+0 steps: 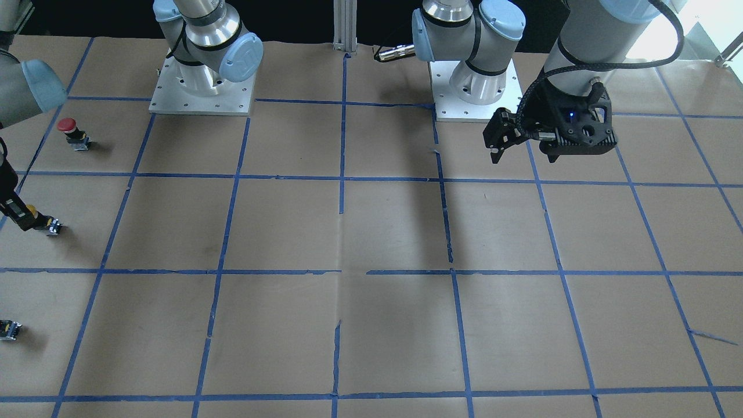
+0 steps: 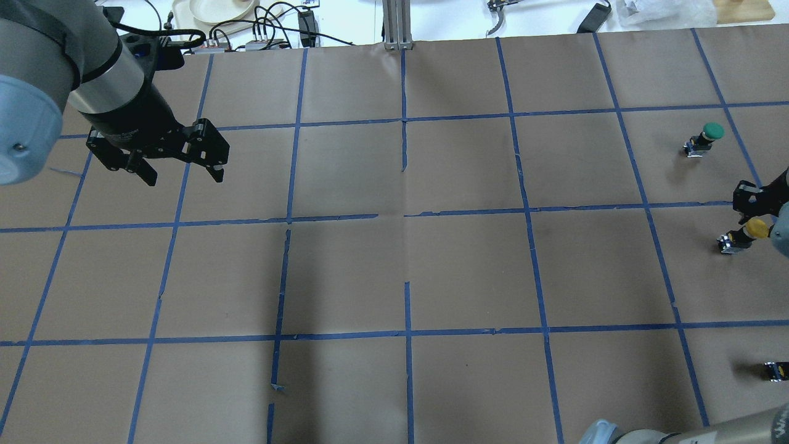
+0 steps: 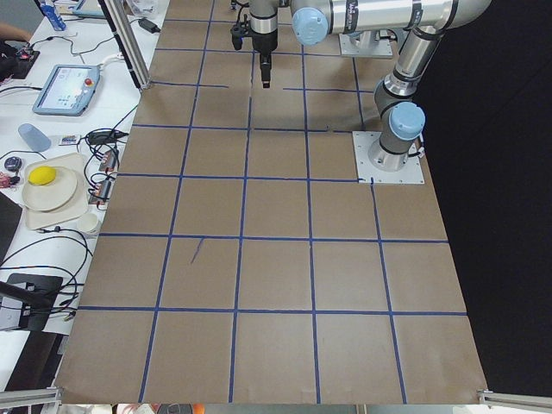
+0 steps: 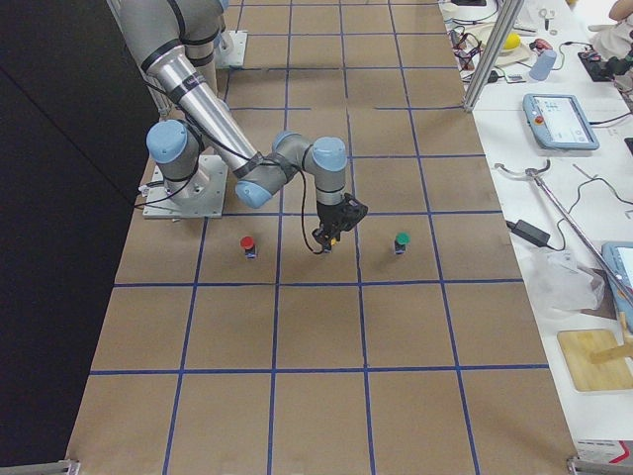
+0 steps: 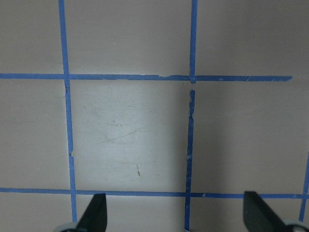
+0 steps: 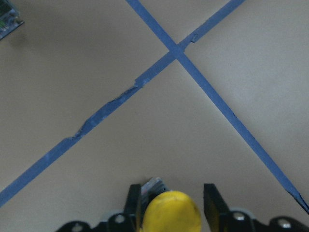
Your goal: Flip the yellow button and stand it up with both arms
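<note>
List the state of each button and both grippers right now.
yellow button: upright, cap between the right gripper's fingers.
right gripper: opening around the yellow button's cap.
left gripper: open, empty, in the air.
red button: upright, free.
green button: upright, free.

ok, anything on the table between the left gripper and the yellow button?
Nothing visible. Only bare taped paper lies between the left gripper and the yellow button, whose cap sits between the fingers of the right gripper. The green button and red button sit off that line.
</note>
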Tool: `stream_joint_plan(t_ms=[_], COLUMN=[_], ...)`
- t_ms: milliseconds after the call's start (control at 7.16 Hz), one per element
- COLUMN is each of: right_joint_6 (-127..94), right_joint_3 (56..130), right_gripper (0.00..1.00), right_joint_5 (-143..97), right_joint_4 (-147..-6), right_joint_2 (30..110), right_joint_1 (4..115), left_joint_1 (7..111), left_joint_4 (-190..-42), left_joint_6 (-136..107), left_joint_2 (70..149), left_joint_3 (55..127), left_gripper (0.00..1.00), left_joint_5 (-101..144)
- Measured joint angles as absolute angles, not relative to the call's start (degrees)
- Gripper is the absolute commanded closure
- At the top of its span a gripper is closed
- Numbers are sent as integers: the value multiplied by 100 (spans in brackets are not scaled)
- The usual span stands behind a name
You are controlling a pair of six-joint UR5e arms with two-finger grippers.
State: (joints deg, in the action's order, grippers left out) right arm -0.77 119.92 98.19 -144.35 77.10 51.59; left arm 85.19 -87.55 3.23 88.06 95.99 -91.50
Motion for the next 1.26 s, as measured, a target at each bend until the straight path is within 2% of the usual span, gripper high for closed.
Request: stream_joint_plan(t_ms=[419, 699, 978, 1257], right_joint_6=[-93, -95, -83, -72], right_joint_3=[11958, 11716, 10893, 9575], right_gripper=[15, 1, 0, 0], right_joint_5=[9782, 9713, 9454, 9357], right_joint_4=[-14319, -13605, -12213, -10432], right_joint_2=[7795, 8140, 8405, 8449], right_joint_1=[5160, 5201, 5360, 5816], left_joint_1=[8517, 8517, 8517, 8516], left_joint_4=[-8740, -8742, -8745, -8745], left_joint_6=[317, 316, 316, 311], left_joint_2=[8807, 8803, 8801, 8805], left_joint_3=[9594, 9596, 9589, 9563], left_gripper=[0, 0, 0, 0], left_joint_5=[-9149, -9145, -9143, -9141])
